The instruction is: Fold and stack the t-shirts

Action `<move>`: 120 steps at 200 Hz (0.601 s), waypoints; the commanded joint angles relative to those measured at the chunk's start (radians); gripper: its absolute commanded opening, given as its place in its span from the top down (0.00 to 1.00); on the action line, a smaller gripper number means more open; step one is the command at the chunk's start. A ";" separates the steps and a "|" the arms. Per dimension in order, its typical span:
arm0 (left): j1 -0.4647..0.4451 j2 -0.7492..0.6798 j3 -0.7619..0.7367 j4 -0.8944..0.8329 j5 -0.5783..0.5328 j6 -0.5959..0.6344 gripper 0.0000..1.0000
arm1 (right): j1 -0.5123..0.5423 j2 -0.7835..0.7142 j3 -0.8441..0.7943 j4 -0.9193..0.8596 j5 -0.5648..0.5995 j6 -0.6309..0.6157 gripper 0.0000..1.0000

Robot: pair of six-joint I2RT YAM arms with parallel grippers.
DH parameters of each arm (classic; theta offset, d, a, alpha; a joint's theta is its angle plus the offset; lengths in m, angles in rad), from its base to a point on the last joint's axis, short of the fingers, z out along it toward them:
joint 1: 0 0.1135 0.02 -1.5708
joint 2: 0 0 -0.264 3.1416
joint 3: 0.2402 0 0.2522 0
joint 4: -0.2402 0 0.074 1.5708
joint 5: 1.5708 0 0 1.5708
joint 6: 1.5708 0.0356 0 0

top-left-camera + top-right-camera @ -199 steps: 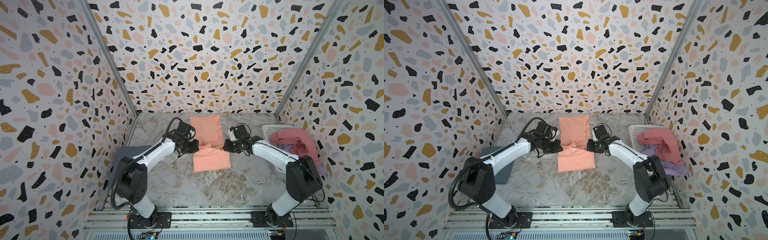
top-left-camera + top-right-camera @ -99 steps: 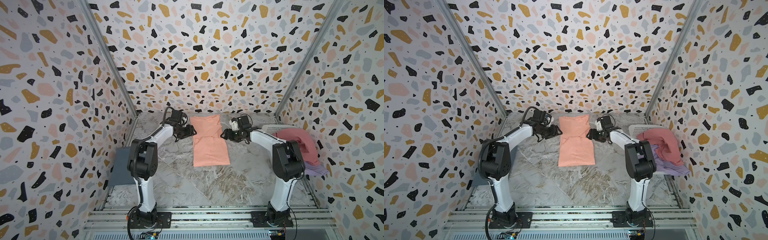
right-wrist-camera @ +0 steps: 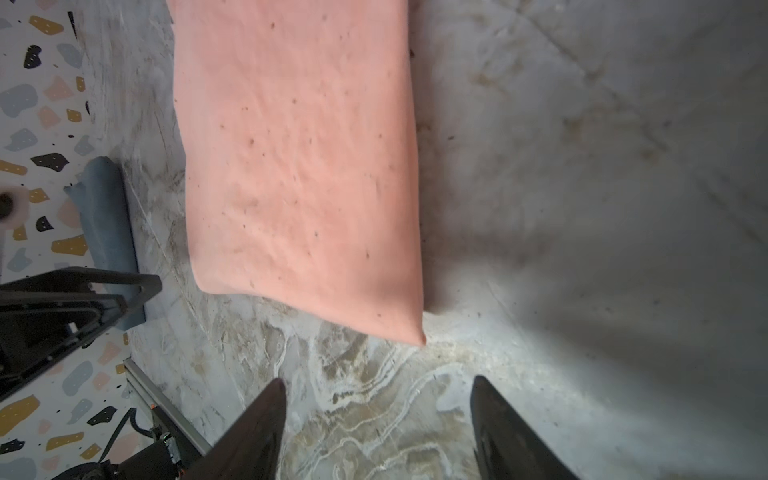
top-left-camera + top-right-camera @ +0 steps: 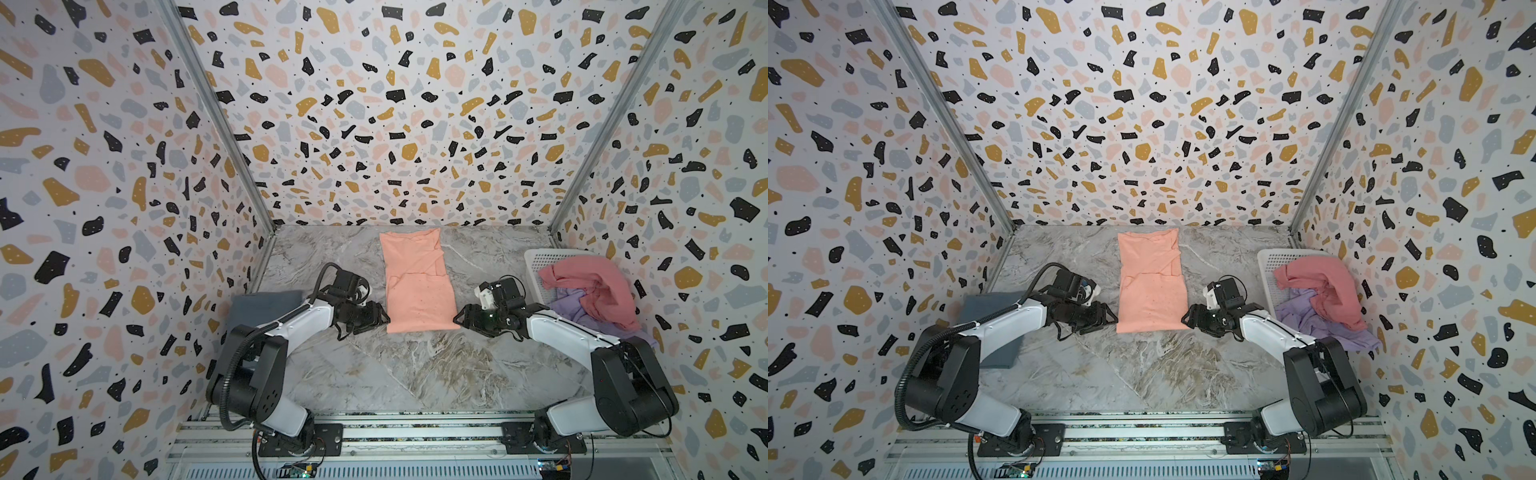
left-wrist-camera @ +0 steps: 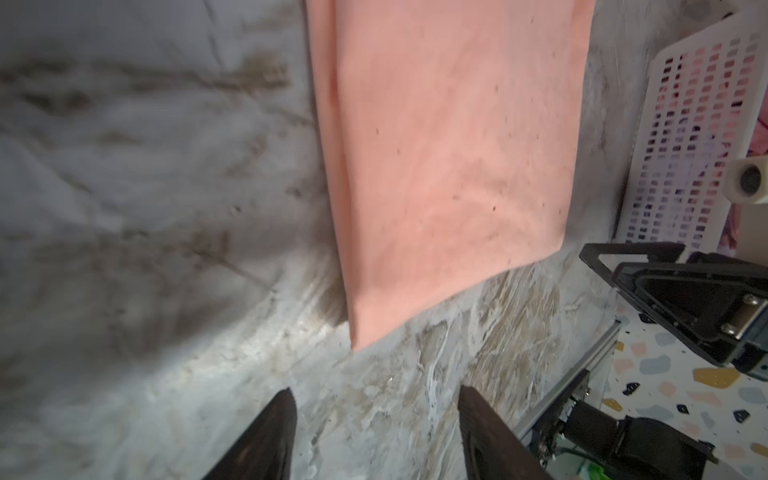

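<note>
The peach shirt lies folded at the middle of the frame, soft, light, surely floppy. Left gripper and right gripper stand released beside its lower corners, where I would pinch it.

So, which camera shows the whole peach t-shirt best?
A top view: the peach t-shirt shows whole, every edge visible; both top views are nearly alike. The wrist views show only its near end, cropped.
</note>
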 commanded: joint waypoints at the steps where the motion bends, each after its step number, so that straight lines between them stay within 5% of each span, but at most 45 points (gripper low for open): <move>1: -0.024 -0.009 -0.059 0.171 0.067 -0.112 0.40 | 0.005 -0.001 -0.056 0.122 -0.044 0.087 0.30; 62: -0.049 0.107 -0.090 0.336 0.009 -0.237 0.52 | 0.023 0.178 -0.037 0.309 -0.059 0.159 0.37; 81: -0.049 0.161 -0.080 0.370 0.019 -0.263 0.76 | 0.028 0.217 -0.020 0.342 -0.063 0.172 0.52; 95: -0.050 0.172 -0.092 0.397 0.015 -0.281 0.91 | 0.035 0.236 -0.006 0.345 -0.055 0.171 0.73; 120: -0.049 0.135 -0.129 0.359 0.002 -0.252 1.00 | 0.064 0.207 0.024 0.258 -0.034 0.123 0.94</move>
